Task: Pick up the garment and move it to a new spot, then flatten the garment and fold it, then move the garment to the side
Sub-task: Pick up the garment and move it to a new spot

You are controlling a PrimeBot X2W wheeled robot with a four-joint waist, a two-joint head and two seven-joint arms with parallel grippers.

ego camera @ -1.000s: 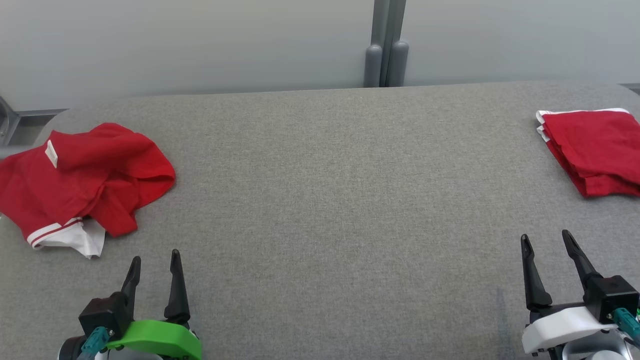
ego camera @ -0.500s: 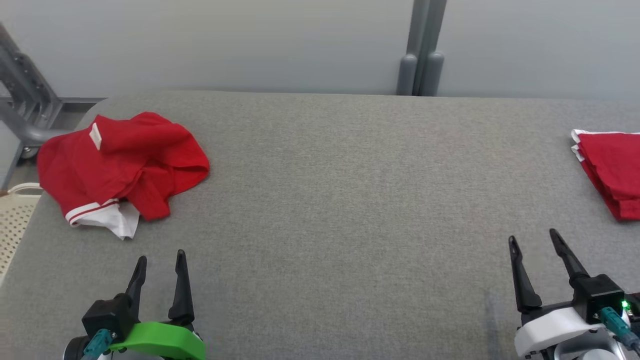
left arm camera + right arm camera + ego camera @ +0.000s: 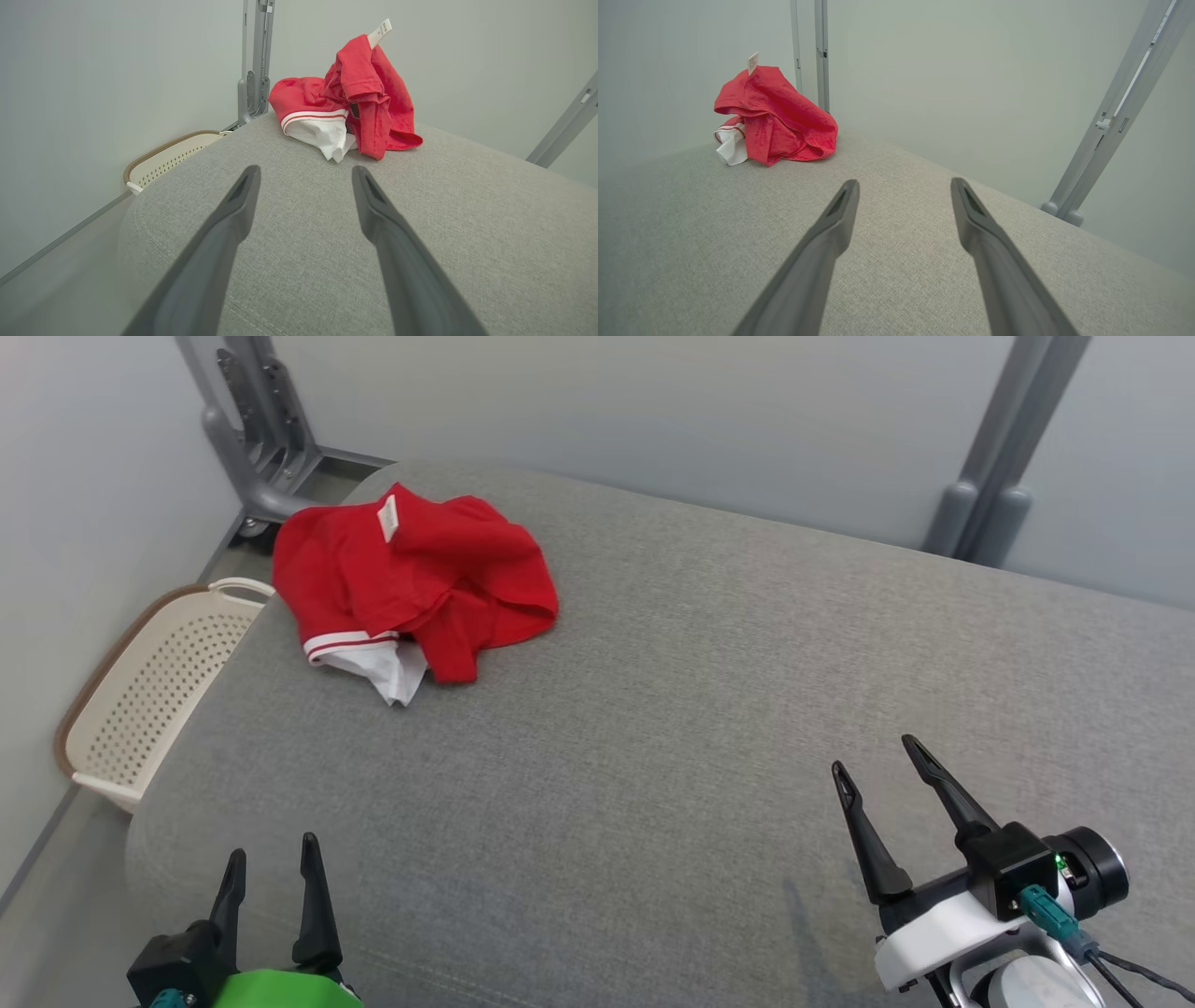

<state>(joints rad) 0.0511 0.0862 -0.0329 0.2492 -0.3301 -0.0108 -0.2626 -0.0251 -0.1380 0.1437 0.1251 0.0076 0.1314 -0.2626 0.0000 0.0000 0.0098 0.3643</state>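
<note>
Viewpoint leftward since earlier; both end effectors [image 3: 272,847] [image 3: 873,753] low, spread, clear of garment [image 3: 420,569].

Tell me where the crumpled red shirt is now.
In the head view the red shirt lies at the upper left, on the gray table's far left corner, near the cream basket beside the table.

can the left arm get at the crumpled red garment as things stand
Probably yes: the left gripper is open, and only bare grey table lies between it and the red garment, though it must reach well forward.
</note>
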